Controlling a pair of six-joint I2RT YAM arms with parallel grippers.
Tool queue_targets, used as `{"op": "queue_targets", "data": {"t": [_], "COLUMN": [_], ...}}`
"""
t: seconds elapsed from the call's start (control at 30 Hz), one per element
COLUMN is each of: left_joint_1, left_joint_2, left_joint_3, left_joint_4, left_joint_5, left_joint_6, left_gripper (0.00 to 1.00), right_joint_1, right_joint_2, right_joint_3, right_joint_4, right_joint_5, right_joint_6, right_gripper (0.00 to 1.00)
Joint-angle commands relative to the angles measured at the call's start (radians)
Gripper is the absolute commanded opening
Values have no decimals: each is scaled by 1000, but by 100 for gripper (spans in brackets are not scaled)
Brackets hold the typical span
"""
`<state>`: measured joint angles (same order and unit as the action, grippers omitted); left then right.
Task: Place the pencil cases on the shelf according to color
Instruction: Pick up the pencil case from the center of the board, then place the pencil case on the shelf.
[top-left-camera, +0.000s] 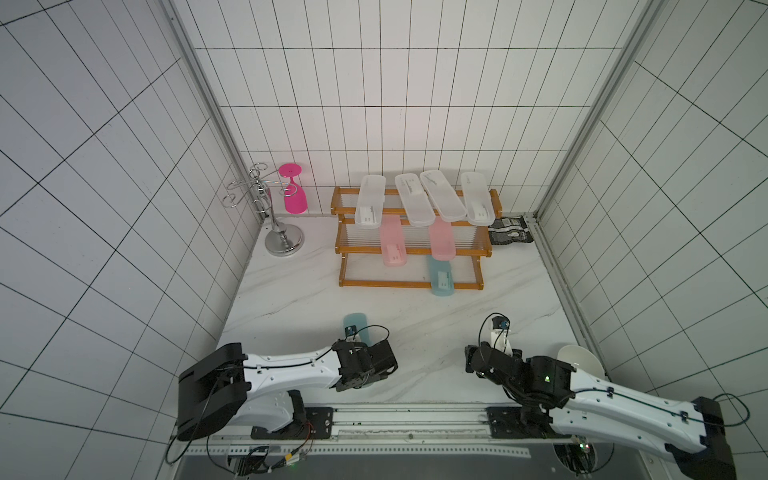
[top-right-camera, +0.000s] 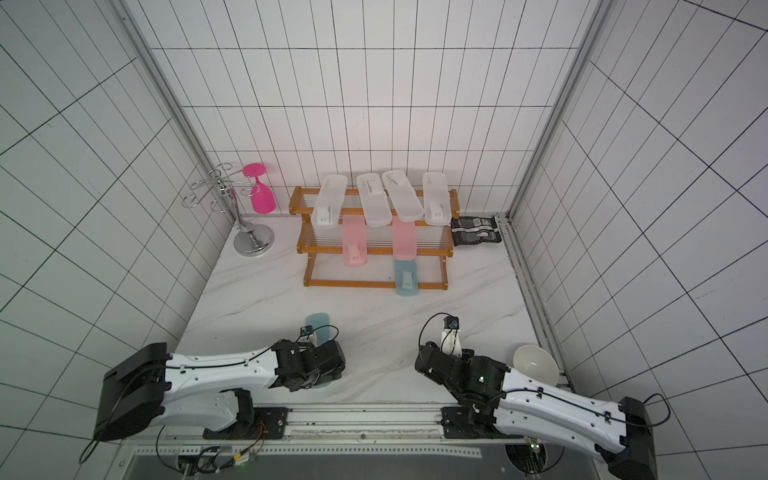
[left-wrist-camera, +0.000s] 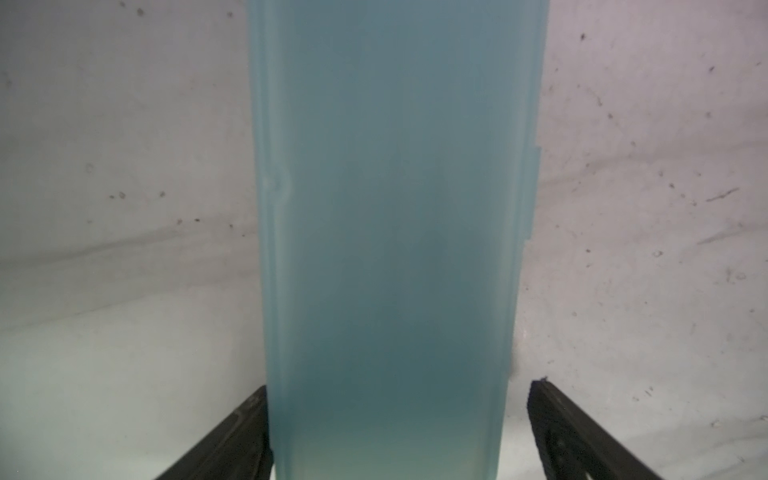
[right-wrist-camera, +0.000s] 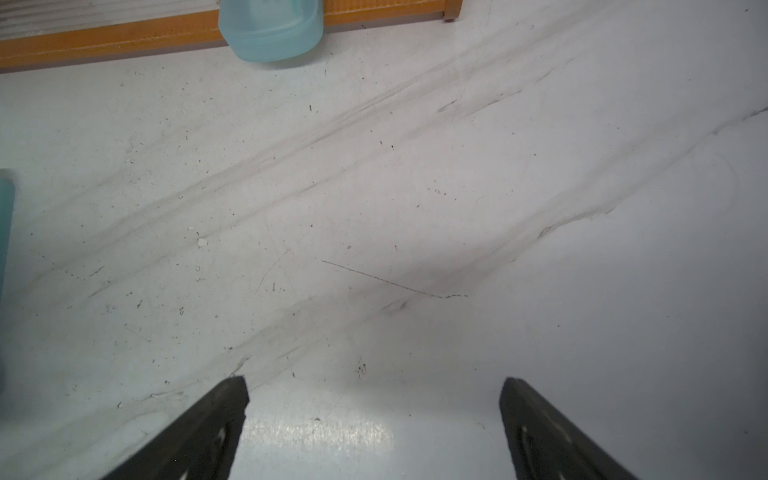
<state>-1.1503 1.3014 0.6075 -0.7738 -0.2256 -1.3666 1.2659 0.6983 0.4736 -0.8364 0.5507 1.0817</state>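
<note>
The orange-brown shelf (top-left-camera: 411, 284) stands at the back. Its top tier holds several clear-white pencil cases (top-left-camera: 413, 199). Two pink cases (top-left-camera: 392, 243) lie on the middle tier and one teal case (top-left-camera: 441, 276) on the bottom tier, its end overhanging the front rail (right-wrist-camera: 272, 29). A second teal case (top-left-camera: 355, 324) lies flat on the table at front left. My left gripper (left-wrist-camera: 399, 384) is lowered over it, open, a finger (left-wrist-camera: 245, 419) on each side, with one finger touching and the other a small gap away. My right gripper (right-wrist-camera: 374, 380) hangs open over bare table.
A white bowl (top-left-camera: 579, 361) sits at the front right beside the right arm. A silver wire stand (top-left-camera: 282, 237) with a pink goblet (top-left-camera: 293, 195) hung on it is at the back left. A dark packet (top-left-camera: 511, 230) lies right of the shelf.
</note>
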Motion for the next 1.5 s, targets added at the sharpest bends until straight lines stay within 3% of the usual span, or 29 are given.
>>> {"op": "queue_targets", "data": {"t": [0.0,0.2,0.67,0.8,1.0,1.17,1.23,1.37,1.47], "left_joint_1": [-1,-1,-2,-2,-1,1,40,211,291], "left_joint_2": [54,41,-74,-63,-59,-25,0,40,53], "left_joint_3": [21,13,-13,53,207,280,297,313,310], "left_joint_4": [-89,-95,-116,-186,-309,-265,-227,-134,-48], "left_joint_5": [17,55,20,-28,-161,-295,-301,-141,-83], "left_joint_6": [-1,20,-33,-15,41,140,204,362,474], "left_gripper": [96,95,77,64,61,62,63,63,63], "right_joint_1": [18,30,46,46,46,47,47,46,47], "right_joint_2": [6,-20,-122,-134,-136,-140,-146,-164,-171], "right_joint_3": [5,-12,-35,-33,-20,4,18,50,72], "right_joint_4": [-32,-15,-48,-52,-68,-82,-85,-94,-102], "right_joint_5": [25,31,27,24,40,61,75,100,113], "right_joint_6": [15,21,7,4,-6,-15,-23,-34,-37], "right_gripper": [99,99,99,99,99,99,99,99,99]}}
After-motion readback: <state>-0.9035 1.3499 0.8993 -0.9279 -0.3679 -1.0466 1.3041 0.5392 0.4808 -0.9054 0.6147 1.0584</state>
